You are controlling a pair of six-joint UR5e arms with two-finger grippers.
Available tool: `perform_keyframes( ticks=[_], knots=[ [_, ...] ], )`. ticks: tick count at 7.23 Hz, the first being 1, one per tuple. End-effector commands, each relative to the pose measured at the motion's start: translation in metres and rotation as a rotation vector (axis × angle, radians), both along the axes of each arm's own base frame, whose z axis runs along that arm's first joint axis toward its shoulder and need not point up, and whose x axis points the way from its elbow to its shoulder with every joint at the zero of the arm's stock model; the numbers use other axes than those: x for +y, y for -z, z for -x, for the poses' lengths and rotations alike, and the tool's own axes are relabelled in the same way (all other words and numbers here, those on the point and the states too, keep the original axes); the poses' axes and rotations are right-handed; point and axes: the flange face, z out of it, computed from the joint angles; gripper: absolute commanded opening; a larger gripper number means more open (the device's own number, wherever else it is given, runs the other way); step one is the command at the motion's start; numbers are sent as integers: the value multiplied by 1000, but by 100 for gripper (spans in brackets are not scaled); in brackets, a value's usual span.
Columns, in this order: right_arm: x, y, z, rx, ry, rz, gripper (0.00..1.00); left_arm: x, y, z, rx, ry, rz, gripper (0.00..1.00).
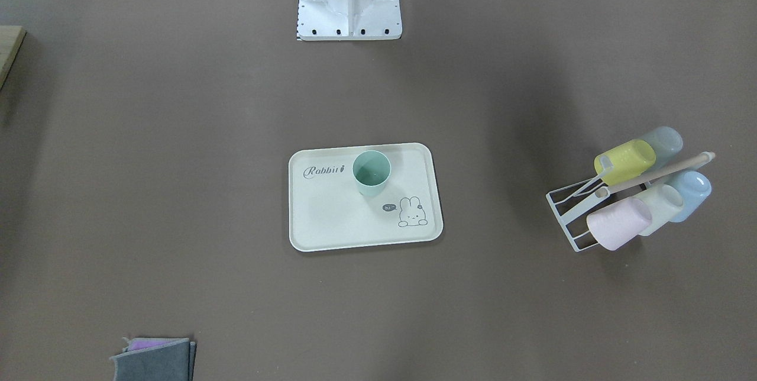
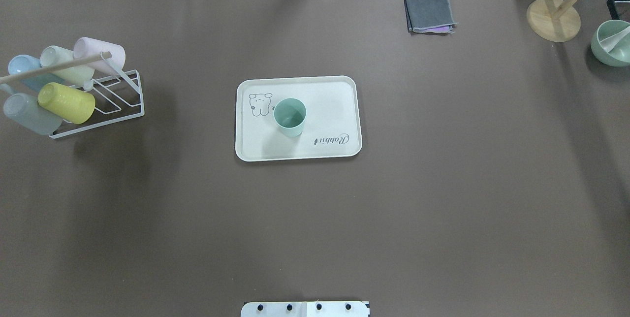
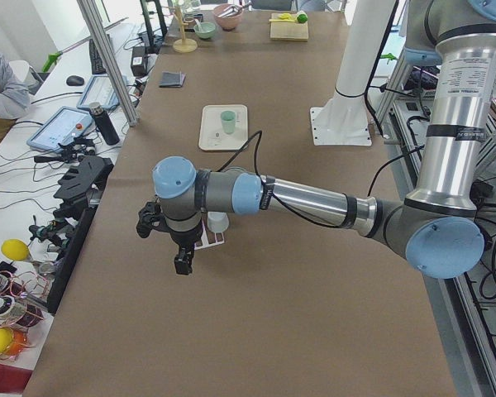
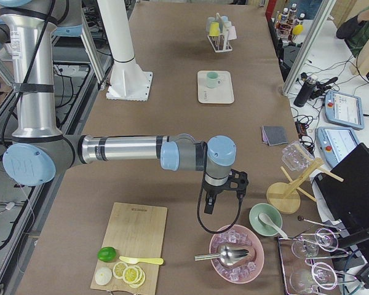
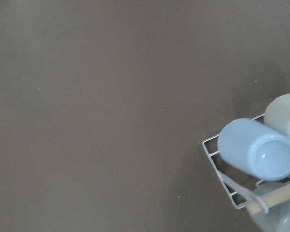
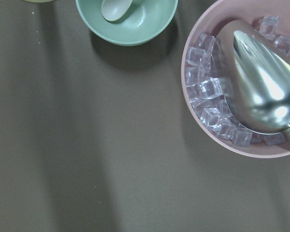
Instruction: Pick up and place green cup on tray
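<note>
The green cup [image 1: 372,173] stands upright on the cream tray [image 1: 331,221], near the "Rabbit" script; both also show in the overhead view, cup [image 2: 290,116] and tray [image 2: 334,105]. Nothing touches the cup. My left gripper [image 3: 183,263] shows only in the exterior left view, hanging above the table near the cup rack, far from the tray; I cannot tell whether it is open or shut. My right gripper [image 4: 208,206] shows only in the exterior right view, above the table by the bowls; I cannot tell its state. Neither wrist view shows fingers.
A white wire rack [image 2: 123,105] with several pastel cups stands at the robot's left. A folded grey cloth [image 2: 429,13], a wooden stand [image 2: 553,19] and a green bowl [image 2: 613,44] lie far right. A pink bowl of ice [image 6: 208,96] holds a metal scoop.
</note>
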Motion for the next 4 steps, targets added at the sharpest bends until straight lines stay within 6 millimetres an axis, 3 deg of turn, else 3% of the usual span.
perform_keyframes(
  ticks=[1,4],
  knots=[
    [0,0,0,0,0,-1,100,42,-35,17,108,57,79,97],
    [0,0,0,0,0,-1,100,69,-58,27,107,88,130,97]
  ],
)
